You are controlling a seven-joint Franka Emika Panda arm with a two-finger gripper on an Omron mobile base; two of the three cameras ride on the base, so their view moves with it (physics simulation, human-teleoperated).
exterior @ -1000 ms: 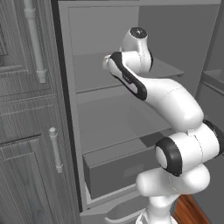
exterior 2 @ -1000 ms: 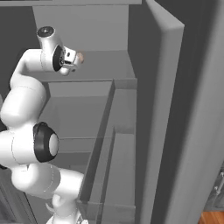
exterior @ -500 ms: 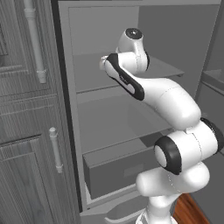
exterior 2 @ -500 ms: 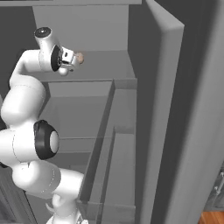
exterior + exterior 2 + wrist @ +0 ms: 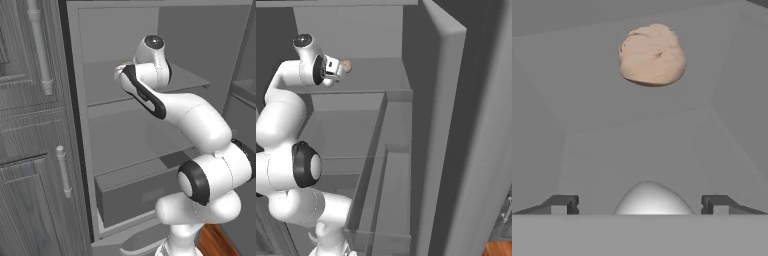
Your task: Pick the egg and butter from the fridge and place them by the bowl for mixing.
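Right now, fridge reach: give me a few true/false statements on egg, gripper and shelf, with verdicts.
1. The egg sits between the two fingertips. True.
2. The gripper is shut on the egg. False: the tips stand apart on either side of it, with gaps.
3. A tan-brown lump lies on the shelf beyond the egg. True.
4. The fridge door is closed. False: it is open and the arm reaches onto the upper shelf.
5. The lump is in the drawer. False: it is on the upper shelf.
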